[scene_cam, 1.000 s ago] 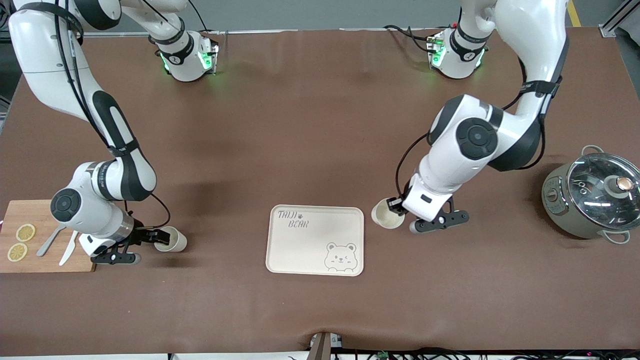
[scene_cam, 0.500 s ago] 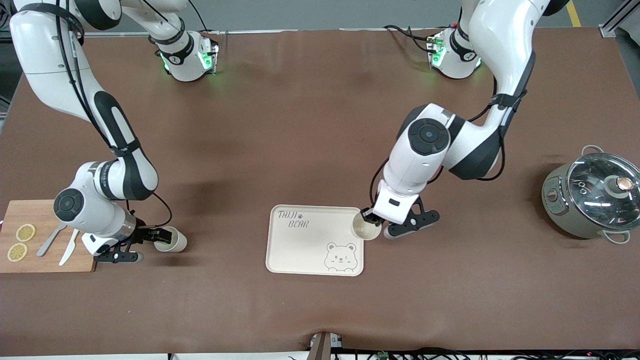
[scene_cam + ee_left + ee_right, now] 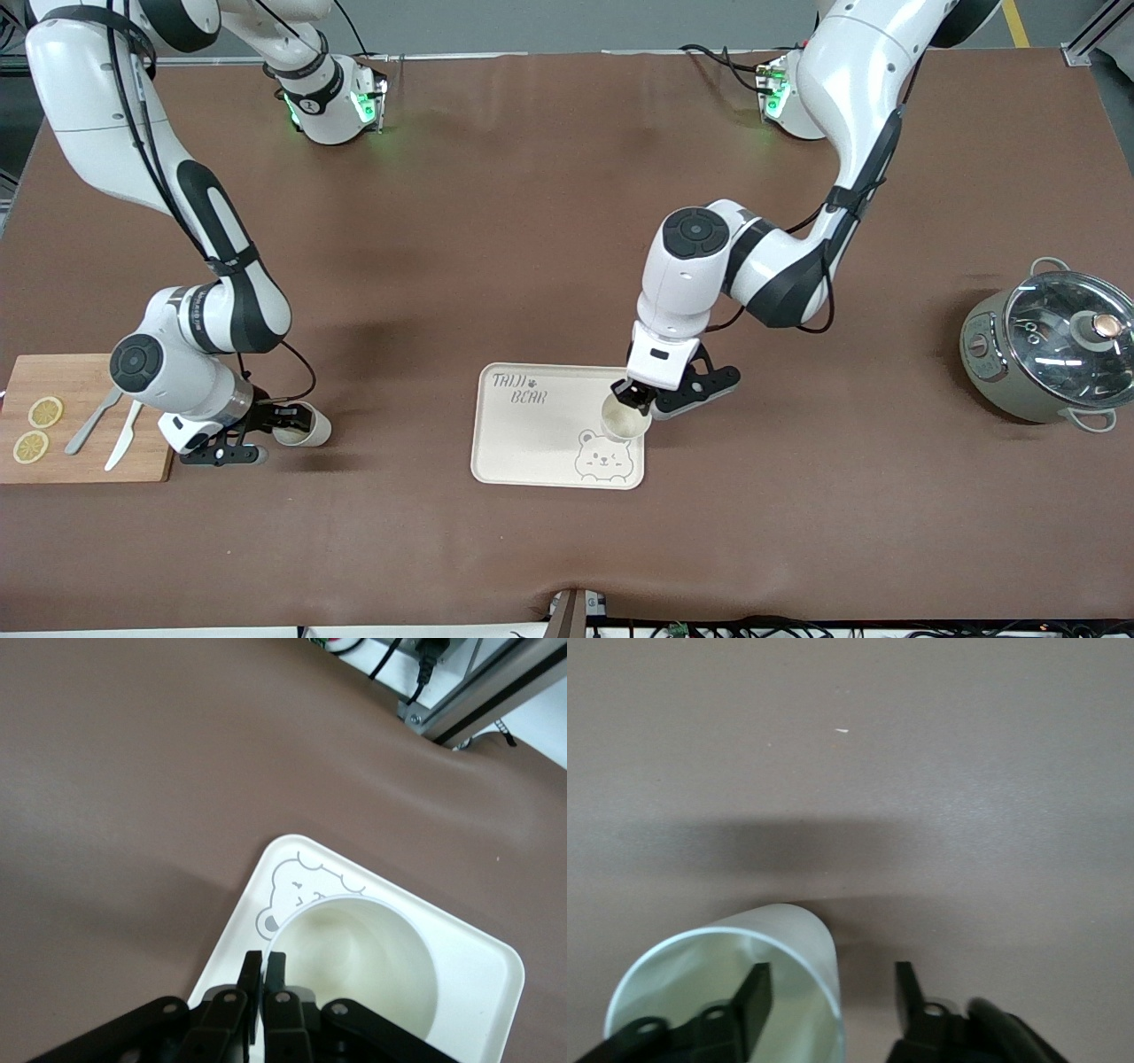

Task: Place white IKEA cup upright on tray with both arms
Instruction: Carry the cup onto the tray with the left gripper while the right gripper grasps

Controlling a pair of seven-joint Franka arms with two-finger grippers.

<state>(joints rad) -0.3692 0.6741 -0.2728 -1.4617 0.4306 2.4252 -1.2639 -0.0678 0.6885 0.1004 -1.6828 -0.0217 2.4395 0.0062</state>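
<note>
Tray (image 3: 532,443): left claw (image 3: 631,398) brought cup (image 3: 624,422) over bear.

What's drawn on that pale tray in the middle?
A grey cartoon bear and grey "BEAR" lettering on the cream-white tray; clearest in the front view.

cup (image 3: 624,420) over tray (image 3: 532,443), second cup (image 3: 299,424) beside cutting board (image 3: 80,461)

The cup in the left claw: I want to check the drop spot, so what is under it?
Under the cup held by the left claw lies the tray, near its bear drawing. The cup covers the bear's ear; it is still held clear above the tray.
</note>
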